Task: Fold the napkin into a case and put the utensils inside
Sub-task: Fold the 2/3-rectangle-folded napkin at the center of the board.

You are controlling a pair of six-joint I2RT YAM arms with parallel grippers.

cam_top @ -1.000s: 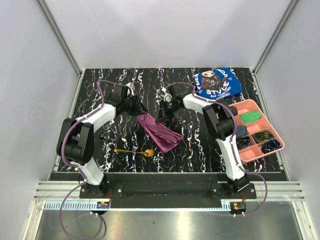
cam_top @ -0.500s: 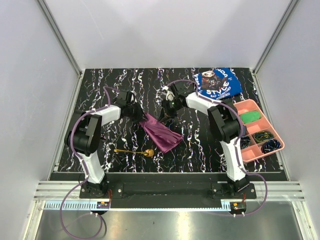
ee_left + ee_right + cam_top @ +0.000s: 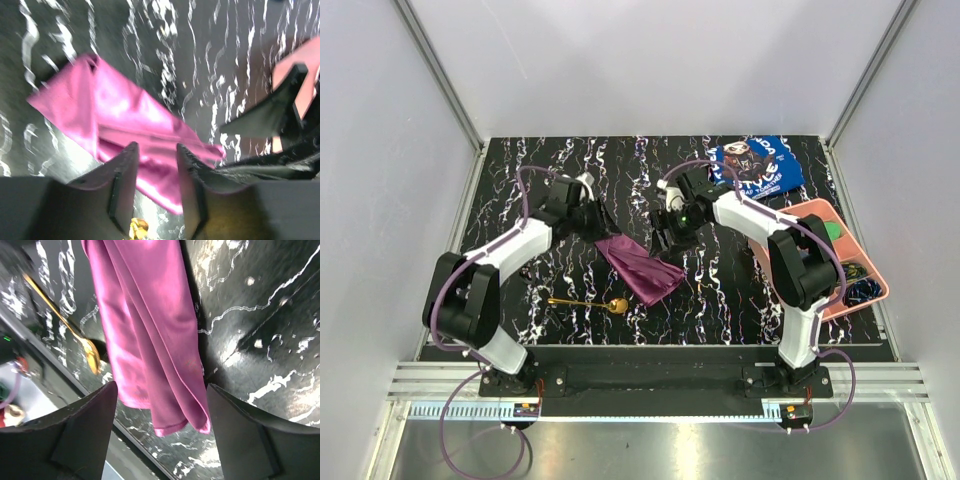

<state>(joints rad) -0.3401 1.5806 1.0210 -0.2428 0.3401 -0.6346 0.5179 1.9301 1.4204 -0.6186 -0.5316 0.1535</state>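
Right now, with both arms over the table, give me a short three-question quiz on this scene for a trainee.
1. True or false: the gold spoon lies inside the folded purple napkin.
2. What lies at the far right corner of the table? A) blue printed cloth B) white plate C) green bowl
3. Fill in: the right hand is ____.
Key: 1 false, the spoon lies bare on the table beside the napkin; 2 A; 3 open.

On my overhead feed I see a black table top veined with white [image 3: 520, 170]. At its far right lies a blue cloth with white lettering and a picture [image 3: 757, 165]. Nearer, a pink compartmented tray [image 3: 817, 206] holds a green piece [image 3: 833, 231] and dark coiled items [image 3: 863, 291].
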